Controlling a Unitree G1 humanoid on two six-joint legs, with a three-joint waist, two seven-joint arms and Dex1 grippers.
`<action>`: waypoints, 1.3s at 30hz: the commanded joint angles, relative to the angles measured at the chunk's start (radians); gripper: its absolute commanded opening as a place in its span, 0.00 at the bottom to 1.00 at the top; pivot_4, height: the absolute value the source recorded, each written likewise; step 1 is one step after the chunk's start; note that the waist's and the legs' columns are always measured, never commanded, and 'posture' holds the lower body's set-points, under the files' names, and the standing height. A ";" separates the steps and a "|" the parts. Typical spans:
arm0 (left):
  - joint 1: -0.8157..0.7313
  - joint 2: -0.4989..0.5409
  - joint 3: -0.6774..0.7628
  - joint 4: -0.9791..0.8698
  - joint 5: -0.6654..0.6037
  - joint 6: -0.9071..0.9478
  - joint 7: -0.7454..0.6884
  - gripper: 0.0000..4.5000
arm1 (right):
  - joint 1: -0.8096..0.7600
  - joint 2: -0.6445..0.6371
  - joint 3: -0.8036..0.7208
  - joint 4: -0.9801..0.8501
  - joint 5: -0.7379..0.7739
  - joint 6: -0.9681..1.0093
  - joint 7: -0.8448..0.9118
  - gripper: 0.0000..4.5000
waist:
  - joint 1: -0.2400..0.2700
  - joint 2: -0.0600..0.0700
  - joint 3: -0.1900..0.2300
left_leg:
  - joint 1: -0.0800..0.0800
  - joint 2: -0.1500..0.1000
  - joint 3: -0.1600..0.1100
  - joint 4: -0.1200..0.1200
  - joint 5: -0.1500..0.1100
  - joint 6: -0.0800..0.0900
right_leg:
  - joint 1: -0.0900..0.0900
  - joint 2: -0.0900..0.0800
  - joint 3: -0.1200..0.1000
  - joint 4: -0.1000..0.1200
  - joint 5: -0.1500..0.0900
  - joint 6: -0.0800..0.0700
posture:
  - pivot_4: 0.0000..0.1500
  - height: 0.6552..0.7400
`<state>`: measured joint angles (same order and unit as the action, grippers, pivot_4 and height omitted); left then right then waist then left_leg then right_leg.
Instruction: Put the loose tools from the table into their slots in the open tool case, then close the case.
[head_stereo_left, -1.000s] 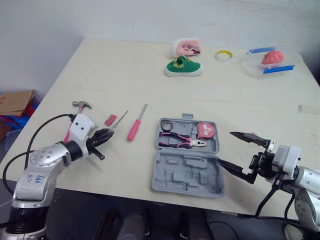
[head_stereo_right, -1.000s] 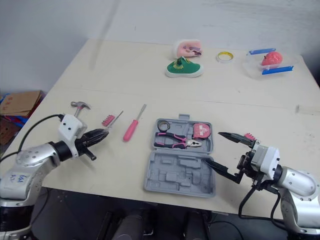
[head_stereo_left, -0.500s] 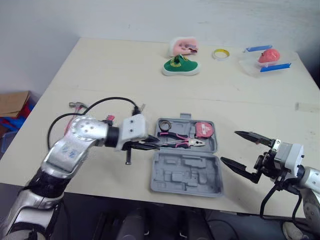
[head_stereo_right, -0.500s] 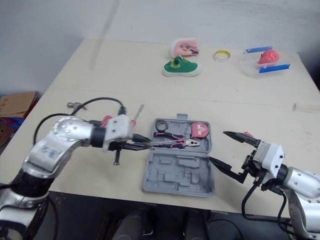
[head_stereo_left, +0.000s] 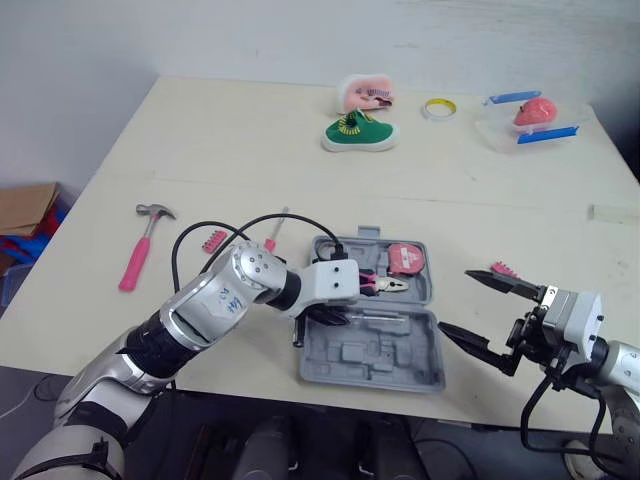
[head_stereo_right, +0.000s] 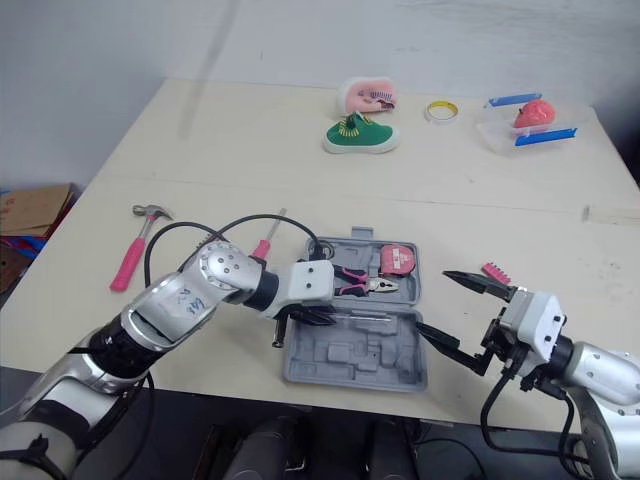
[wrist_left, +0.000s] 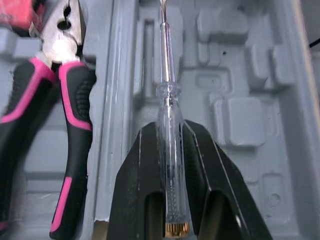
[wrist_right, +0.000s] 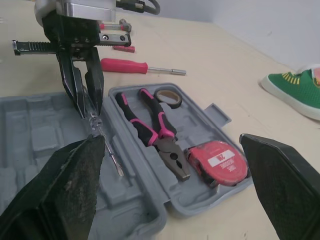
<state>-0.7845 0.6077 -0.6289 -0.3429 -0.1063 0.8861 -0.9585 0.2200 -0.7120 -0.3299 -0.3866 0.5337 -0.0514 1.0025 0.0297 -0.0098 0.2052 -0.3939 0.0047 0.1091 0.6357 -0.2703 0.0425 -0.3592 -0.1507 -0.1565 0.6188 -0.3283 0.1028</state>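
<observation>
Fingers (wrist_left: 132, 185) of the left gripper (wrist_left: 169, 129) pinch a clear screwdriver (wrist_left: 166, 95) above the tool case (head_stereo_left: 385, 357); the right gripper (head_stereo_left: 456, 300) gapes open. Released crooked, it'd likely miss its slot.

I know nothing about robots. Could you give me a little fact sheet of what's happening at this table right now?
Left hand: shut on a clear-handled screwdriver, over the front half of the tool case
Right hand: open, holding nothing, beside the case's right edge
Case: open
In the case: pliers, tape measure, roll of tape
Loose on table: hammer, pink screwdriver, pink bit holder
</observation>
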 joint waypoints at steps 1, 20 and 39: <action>-0.016 -0.003 -0.007 -0.040 0.022 0.012 0.006 0.02 | 0.005 0.007 -0.032 -0.016 0.005 -0.032 0.004 1.00 | -0.001 0.000 0.000 | 0.000 0.000 0.000 0.000 0.000 0.000 | 0.000 0.000 0.000 0.000 0.000 0.000 | 1.00 1.00; -0.024 -0.042 -0.044 0.031 0.121 -0.056 0.025 0.02 | 0.042 0.025 -0.034 0.034 0.001 -0.117 0.039 1.00 | 0.000 0.000 0.000 | 0.000 0.002 -0.001 0.005 0.000 0.000 | 0.001 0.000 0.000 0.003 0.000 -0.001 | 1.00 1.00; -0.021 -0.084 -0.001 -0.005 0.161 -0.183 0.012 0.45 | 0.088 0.055 -0.028 0.195 0.005 -0.277 0.134 1.00 | 0.020 0.000 0.000 | -0.004 0.007 -0.002 0.012 -0.001 -0.001 | 0.000 0.000 -0.001 0.002 0.003 -0.005 | 1.00 1.00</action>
<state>-0.7859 0.5368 -0.6744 -0.2983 0.0712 0.7190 -0.9416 0.2951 -0.6616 -0.3311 -0.1884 0.5259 -0.3060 1.1241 0.0499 -0.0096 0.2052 -0.3982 0.0122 0.1063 0.6482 -0.2713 0.0418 -0.3592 -0.1507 -0.1579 0.6212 -0.3256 0.0978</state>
